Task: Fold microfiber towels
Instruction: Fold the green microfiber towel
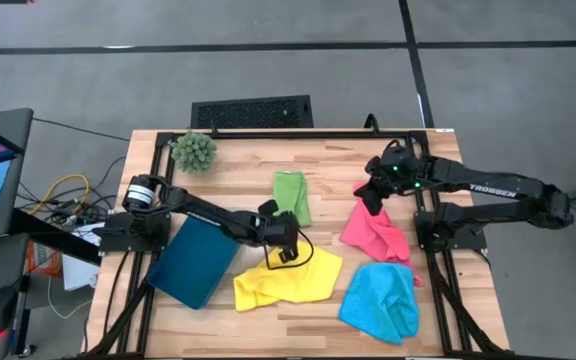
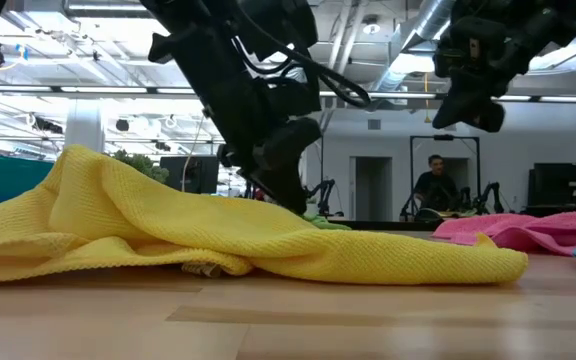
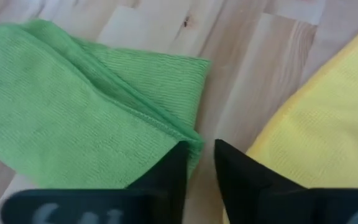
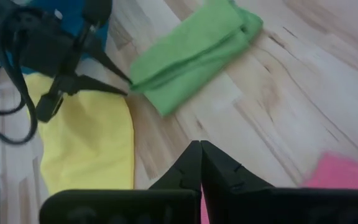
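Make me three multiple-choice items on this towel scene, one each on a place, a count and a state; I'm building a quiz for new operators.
1. Where is the left gripper?
A. at the green towel's corner
B. over the blue towel
C. above the plant ball

2. How many towels lie on the table?
A. two
B. three
C. four

3. How does the green towel lie?
A. spread flat
B. folded in layers
C. rolled into a ball

Answers: 1 A, its fingers meet the green corner beside the yellow towel; 2 C, green, yellow, pink and blue; 3 B, the left wrist view shows stacked edges.
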You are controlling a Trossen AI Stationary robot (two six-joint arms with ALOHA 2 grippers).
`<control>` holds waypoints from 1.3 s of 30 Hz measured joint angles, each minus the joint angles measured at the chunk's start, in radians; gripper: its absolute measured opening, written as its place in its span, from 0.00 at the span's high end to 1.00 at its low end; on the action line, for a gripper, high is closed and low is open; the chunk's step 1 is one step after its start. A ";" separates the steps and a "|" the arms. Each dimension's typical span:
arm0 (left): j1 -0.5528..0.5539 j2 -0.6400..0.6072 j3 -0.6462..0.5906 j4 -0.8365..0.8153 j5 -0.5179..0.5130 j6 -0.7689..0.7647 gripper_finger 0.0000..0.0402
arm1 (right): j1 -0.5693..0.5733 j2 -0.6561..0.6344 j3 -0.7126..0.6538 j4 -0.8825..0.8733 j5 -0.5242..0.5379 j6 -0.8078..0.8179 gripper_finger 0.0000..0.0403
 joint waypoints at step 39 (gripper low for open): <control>0.073 -0.007 0.159 -0.179 0.098 -0.037 1.00 | 0.179 0.813 -0.110 0.939 0.000 0.138 0.98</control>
